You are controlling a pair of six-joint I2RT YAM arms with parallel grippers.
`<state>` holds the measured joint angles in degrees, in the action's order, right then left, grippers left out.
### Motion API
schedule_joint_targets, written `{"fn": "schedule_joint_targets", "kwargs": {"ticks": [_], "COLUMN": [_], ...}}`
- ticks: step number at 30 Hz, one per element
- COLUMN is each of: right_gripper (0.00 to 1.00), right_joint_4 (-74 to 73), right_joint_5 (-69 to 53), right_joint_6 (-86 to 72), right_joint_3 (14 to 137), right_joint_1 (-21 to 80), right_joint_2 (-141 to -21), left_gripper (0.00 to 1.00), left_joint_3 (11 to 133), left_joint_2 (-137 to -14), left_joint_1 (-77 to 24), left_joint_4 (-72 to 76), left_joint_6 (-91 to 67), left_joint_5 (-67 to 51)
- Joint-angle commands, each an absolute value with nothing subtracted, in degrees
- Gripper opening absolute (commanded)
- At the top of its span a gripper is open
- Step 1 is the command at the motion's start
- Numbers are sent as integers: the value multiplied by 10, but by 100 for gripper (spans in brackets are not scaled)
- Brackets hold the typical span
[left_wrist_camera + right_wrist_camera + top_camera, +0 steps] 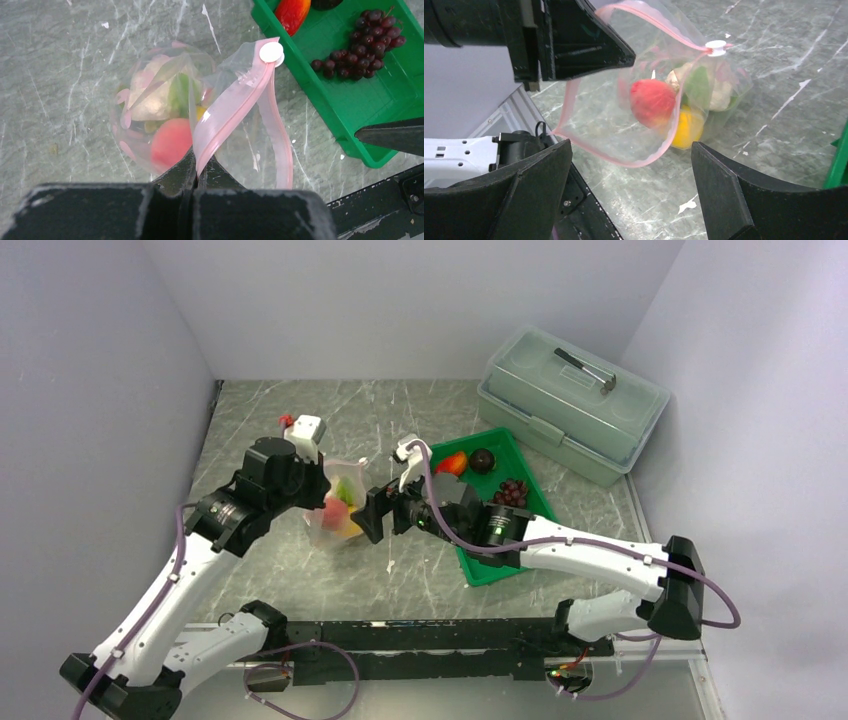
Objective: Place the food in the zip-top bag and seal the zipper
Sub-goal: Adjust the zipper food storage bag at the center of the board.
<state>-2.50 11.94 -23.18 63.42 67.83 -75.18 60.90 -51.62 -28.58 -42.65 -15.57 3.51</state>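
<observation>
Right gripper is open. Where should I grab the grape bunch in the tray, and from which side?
Take the grape bunch across its narrow middle, coming straight down from above. It lies flat and elongated on the floor of the green tray, and the tray's raised walls would likely block a sideways approach.

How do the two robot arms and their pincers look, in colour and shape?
Both arms have white shells with black joints: the left arm and the right arm. A thin purple cable runs along each. The left pincer and the right pincer have black, wedge-shaped fingers.
</observation>
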Motion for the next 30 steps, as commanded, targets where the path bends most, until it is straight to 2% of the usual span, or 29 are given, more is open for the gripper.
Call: {"fn": "schedule_joint_targets", "kwargs": {"ticks": [1, 7, 11, 22, 30], "right_gripper": [92, 92, 92, 91, 92], "right_joint_4": [-16, -27, -32, -104, -135], "right_joint_5": [151, 165, 178, 261, 282], "right_joint_6": [-236, -241, -245, -253, -256], "right_joint_3": [618, 592, 570, 550, 558], "right_joint_1": [681, 681, 681, 681, 681], "right_joint_2": [-717, -685, -661, -640, -638], "left_gripper": [0, 0, 0, 0, 0], "left_joint_3": [675, 747, 750, 653, 803], "left_joint_2": [-530, -557, -563, -589, -637], "left_joint_1": [-283, -283, -283, -283, -283], "left_joint_4": [-408, -444, -451, -448, -506], "left_joint_6": [-159, -150, -168, -228, -200], "left_joint_5": [56, 147, 156, 121, 138]}}
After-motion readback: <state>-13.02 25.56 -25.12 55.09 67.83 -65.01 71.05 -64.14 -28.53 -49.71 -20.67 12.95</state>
